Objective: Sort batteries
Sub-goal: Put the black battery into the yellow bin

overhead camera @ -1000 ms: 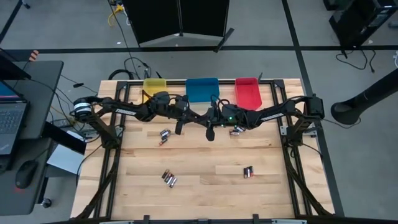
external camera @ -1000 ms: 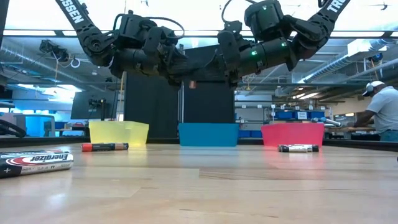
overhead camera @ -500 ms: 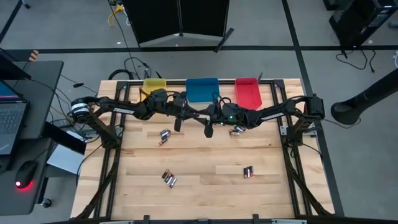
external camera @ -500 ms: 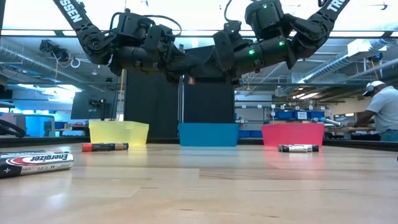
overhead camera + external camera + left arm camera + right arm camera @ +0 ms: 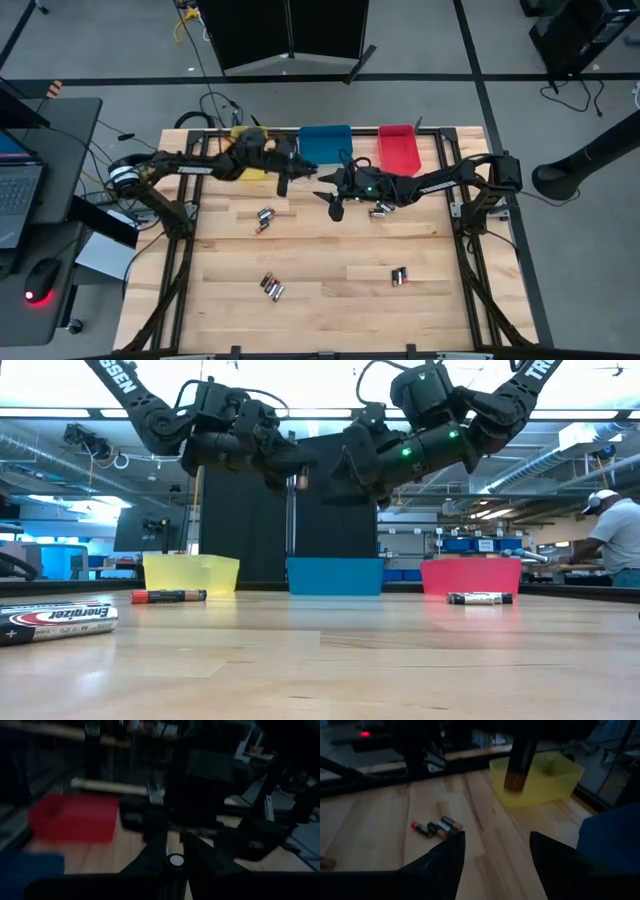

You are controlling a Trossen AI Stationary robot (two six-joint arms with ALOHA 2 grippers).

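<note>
Held high above the far middle of the table, the left gripper [image 5: 298, 472] is clamped on a small battery [image 5: 174, 861] whose silvery end shows between its dark fingers in the left wrist view and whose reddish tip peeks out in the low view. Just beside it to the right hangs the right gripper [image 5: 335, 470], its fingers spread apart with nothing between them in the right wrist view. That pairing looks like a handover in mid-air, the left arm now carrying the cell; this is a judgement from how close the two tools sit. Along the far edge stand the yellow bin [image 5: 247, 135], the blue bin [image 5: 326, 143] and the red bin [image 5: 398, 147], and the left gripper sits near the gap between yellow and blue, so the drop probably goes to one of those. Which one suits this cell cannot be told. More batteries lie loose on the wood: a few left of centre [image 5: 264, 217], a cluster toward the near left [image 5: 272, 287], a pair at the near right [image 5: 399, 276], and one or two under the right arm [image 5: 379, 210]. Most of the sorting is therefore left. A person [image 5: 612, 540] stands at a bench far off to the right.
</note>
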